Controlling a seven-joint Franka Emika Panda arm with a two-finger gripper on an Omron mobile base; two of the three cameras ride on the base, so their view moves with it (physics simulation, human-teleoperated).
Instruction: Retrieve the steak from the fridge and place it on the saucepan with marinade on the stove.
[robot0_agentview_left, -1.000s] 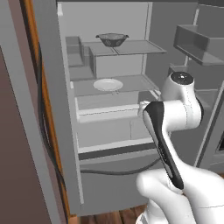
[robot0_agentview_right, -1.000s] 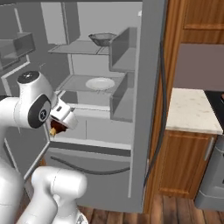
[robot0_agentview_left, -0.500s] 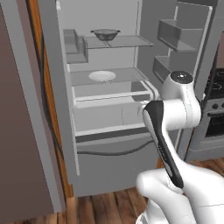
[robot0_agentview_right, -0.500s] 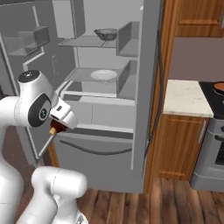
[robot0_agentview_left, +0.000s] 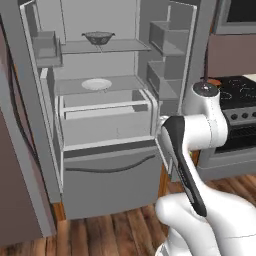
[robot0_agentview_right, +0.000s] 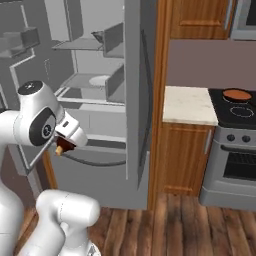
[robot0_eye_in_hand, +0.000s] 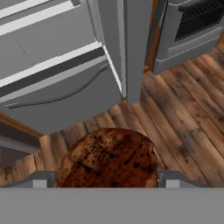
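A simulated kitchen with a plank wood floor surrounds me, grey steel on one side and wood cabinets on the other. My gripper hangs low in front of my body, pointing down at the floor, its jaws spread wide around the steak, which sits clamped between my two fingertips; in the right base view the meat shows as a small red-brown lump just under my hand. Beyond it stands the fridge with both upper doors swung open, its closed bottom drawer level with my hand. Inside, a grey mesh colander rests on the top shelf and a white plate on the shelf below. To the right of the fridge comes a wood cabinet with a pale stone counter, and next to that the stove with its steel oven front. The saucepan with marinade sits on a rear burner, well apart from my hand
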